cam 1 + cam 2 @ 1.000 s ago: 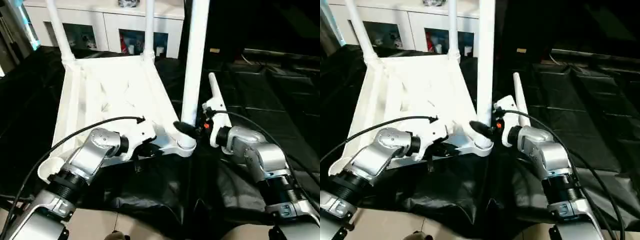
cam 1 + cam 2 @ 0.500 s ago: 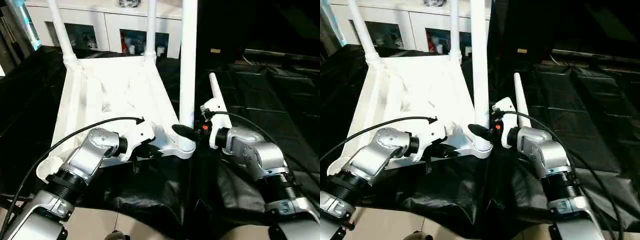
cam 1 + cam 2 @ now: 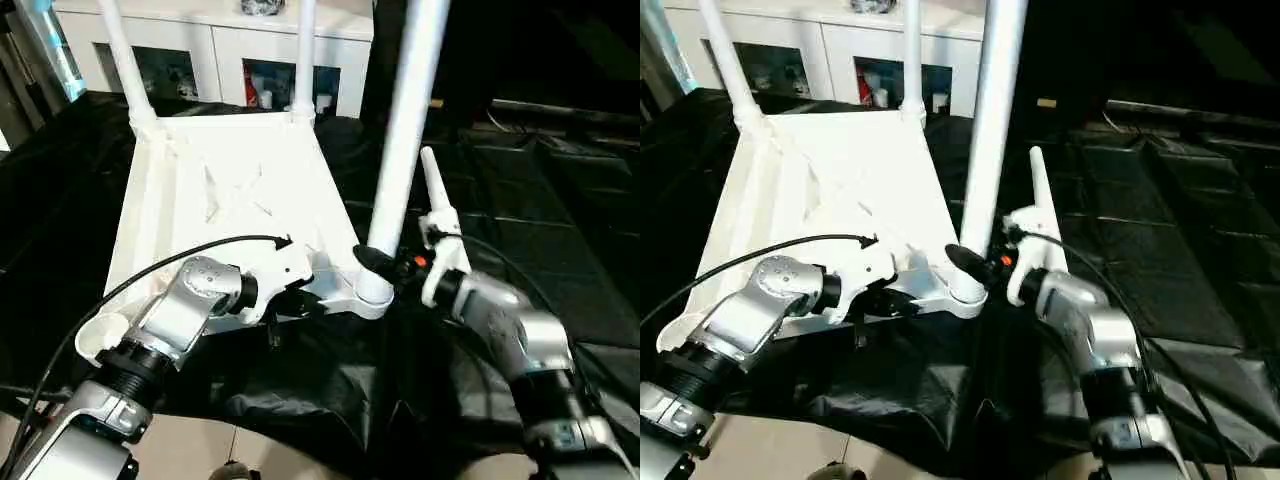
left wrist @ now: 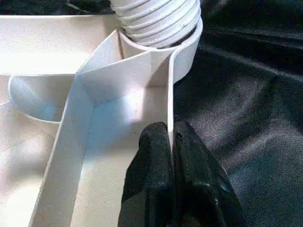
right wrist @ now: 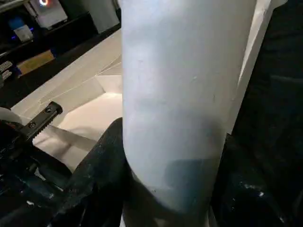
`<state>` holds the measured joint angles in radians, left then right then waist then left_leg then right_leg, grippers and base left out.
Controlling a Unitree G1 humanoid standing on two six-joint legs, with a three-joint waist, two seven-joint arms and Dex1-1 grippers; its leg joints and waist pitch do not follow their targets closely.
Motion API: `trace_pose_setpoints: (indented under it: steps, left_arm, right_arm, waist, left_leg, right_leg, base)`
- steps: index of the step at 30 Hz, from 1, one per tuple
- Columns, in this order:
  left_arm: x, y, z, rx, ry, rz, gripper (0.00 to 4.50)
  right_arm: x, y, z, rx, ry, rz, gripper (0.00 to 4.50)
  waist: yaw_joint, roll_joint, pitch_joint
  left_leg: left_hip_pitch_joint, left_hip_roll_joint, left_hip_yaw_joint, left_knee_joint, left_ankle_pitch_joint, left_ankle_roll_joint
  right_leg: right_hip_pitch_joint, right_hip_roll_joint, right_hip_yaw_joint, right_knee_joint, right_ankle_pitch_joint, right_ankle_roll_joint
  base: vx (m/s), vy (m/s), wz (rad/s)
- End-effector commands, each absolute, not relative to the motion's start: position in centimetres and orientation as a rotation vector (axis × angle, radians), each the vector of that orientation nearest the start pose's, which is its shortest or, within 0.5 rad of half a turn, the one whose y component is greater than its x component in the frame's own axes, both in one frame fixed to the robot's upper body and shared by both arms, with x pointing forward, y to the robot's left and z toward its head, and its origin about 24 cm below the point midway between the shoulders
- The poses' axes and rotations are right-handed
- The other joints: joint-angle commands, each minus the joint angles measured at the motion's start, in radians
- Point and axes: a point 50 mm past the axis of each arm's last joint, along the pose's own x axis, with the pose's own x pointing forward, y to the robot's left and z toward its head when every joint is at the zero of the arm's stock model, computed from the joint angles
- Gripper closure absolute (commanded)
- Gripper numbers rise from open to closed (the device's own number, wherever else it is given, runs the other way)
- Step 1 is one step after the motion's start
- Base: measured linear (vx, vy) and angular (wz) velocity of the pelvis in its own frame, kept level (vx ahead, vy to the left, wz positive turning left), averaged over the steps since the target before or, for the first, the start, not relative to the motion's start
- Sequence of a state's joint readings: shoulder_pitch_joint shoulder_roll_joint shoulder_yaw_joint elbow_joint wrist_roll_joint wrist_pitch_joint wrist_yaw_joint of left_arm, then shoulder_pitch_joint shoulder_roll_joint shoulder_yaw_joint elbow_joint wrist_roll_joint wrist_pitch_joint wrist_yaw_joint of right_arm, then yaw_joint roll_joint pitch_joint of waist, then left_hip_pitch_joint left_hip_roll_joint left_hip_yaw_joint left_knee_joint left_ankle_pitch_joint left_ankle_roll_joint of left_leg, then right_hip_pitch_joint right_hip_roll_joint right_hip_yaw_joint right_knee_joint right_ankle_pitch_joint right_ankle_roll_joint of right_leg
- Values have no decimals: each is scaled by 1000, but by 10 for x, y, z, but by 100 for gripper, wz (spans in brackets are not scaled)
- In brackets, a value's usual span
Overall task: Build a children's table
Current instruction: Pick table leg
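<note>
Nearest the camera, two silver forearms rise from the bottom corners of the left eye view toward the middle of the frame. The left claw (image 3: 285, 300), just left of centre, is pinched tight on the near edge of the children's table (image 3: 215, 200); the left wrist view shows its two black fingers (image 4: 154, 177) pressed together with a thin white wall of the upturned top caught between them, close to a round corner socket (image 4: 187, 52). The right claw (image 3: 385, 268), just right of centre, stands about half spread and holds a white leg (image 3: 405, 140) low on its shaft, one finger on either side, as the right wrist view shows (image 5: 102, 161). That leg sits in the near right corner socket and leans toward the upper right of the frame.

The table lies upside down on black sheeting (image 3: 520, 220), filling the left and centre of the frame, its ribbed underside facing up. The near left corner socket (image 3: 100, 335), at the lower left, is empty. Another white leg (image 3: 432, 180) lies on the sheeting beside the right claw, right of centre.

Farther off, two legs (image 3: 125, 70) (image 3: 305, 50) stand in the far corner sockets near the top of the frame. Behind them runs a white cabinet (image 3: 210, 50) with glass-fronted compartments.
</note>
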<state>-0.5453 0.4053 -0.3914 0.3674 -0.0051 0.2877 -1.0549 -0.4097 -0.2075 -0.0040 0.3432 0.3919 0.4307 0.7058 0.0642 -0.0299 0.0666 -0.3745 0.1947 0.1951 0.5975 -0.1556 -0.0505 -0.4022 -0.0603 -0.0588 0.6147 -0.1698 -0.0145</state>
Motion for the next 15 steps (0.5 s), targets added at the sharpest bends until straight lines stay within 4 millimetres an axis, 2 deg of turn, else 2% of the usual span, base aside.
trace_pose_setpoints:
  steps: [1, 3, 4, 6, 7, 9, 10, 13, 15]
  left_arm:
    - [310, 114, 69, 450, 391, -1277, 450]
    - [311, 114, 70, 452, 392, -1274, 450]
    - [312, 115, 70, 454, 392, -1272, 450]
    - [312, 115, 70, 456, 392, -1269, 450]
    - [313, 116, 71, 458, 393, -1264, 450]
    - [314, 116, 71, 459, 394, -1262, 450]
    - [314, 116, 71, 459, 394, -1261, 450]
    - [315, 117, 71, 461, 397, -1259, 450]
    - [315, 117, 70, 462, 398, -1258, 450]
  right_arm:
    - [300, -157, 23, 289, 413, 648, 260]
    - [296, -158, 20, 284, 411, 639, 260]
    - [293, -159, 18, 282, 409, 634, 260]
    - [292, -160, 17, 282, 407, 627, 260]
    - [289, -162, 15, 288, 404, 612, 260]
    - [287, -163, 13, 292, 401, 602, 260]
    - [286, -163, 13, 294, 400, 599, 260]
    - [282, -163, 12, 248, 396, 610, 260]
    - [280, -163, 13, 222, 389, 615, 260]
  waist:
    - [3, 9, -74]
    - [4, 10, -75]
    - [4, 15, -74]
    - [4, 18, -74]
    - [3, 15, -74]
    - [5, 21, -74]
    - [4, 18, -74]
    - [5, 22, -73]
    - [6, 20, -73]
  left_leg:
    - [23, 35, -23, -70, -297, -27]
    - [23, 35, -24, -70, -294, -26]
    - [24, 35, -24, -71, -303, -25]
    - [24, 34, -25, -71, -311, -26]
    - [25, 34, -25, -72, -318, -26]
    - [26, 34, -26, -71, -329, -28]
    - [26, 34, -27, -72, -334, -28]
    - [27, 35, -28, -73, -343, -29]
    - [28, 35, -28, -74, -351, -29]
  right_leg:
    - [37, -79, 46, -91, -357, -154]
    - [38, -78, 46, -89, -340, -159]
    - [37, -79, 46, -89, -340, -162]
    - [38, -78, 45, -91, -349, -162]
    - [37, -77, 45, -92, -357, -160]
    - [36, -79, 45, -94, -373, -155]
    - [37, -79, 44, -95, -380, -154]
    - [35, -79, 44, -97, -391, -151]
    - [35, -78, 44, -98, -401, -146]
  base:
    - [0, 0, 0]
    - [0, 0, 0]
    - [0, 0, 0]
    - [0, 0, 0]
    - [0, 0, 0]
    - [0, 0, 0]
    - [0, 0, 0]
    - [0, 0, 0]
    - [0, 0, 0]
